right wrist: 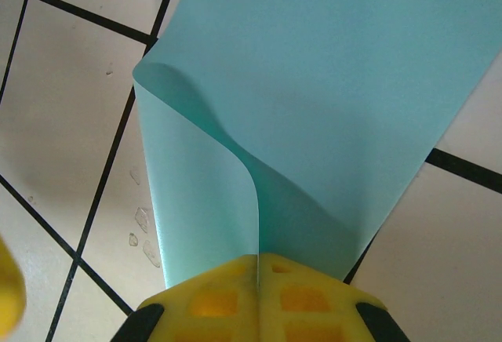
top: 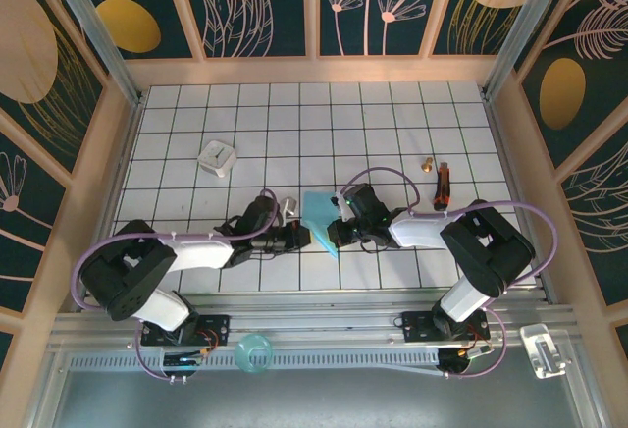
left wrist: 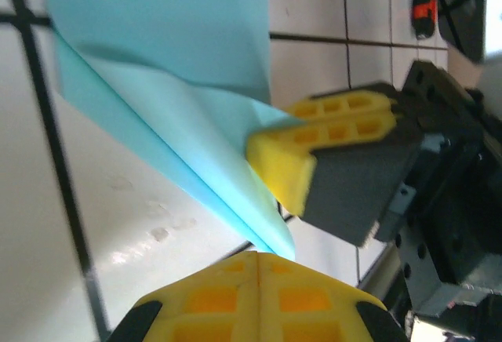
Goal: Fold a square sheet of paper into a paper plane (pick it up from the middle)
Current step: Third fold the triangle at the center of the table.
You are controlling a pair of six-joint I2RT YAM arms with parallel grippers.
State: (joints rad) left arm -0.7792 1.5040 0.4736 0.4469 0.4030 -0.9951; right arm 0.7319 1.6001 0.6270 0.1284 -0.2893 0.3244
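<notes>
The light-blue square sheet of paper (top: 320,215) lies partly lifted between both grippers near the table's middle front. My right gripper (right wrist: 257,260) is shut on one edge, and the sheet (right wrist: 314,83) curls up from the tiles into its yellow fingertips. My left gripper (left wrist: 257,256) is shut too, with a low folded corner of the paper (left wrist: 180,114) running down to the seam of its tips. The right gripper's yellow fingers (left wrist: 314,146) show pinching the sheet from the right. In the top view the left gripper (top: 299,238) and right gripper (top: 339,229) face each other.
A small white square block (top: 218,157) sits at the back left. A small metal piece (top: 289,207) is part of the left gripper. A brass bit (top: 428,164) and an orange-black tool (top: 442,185) lie to the right. Wooden walls ring the tiled table (top: 294,114).
</notes>
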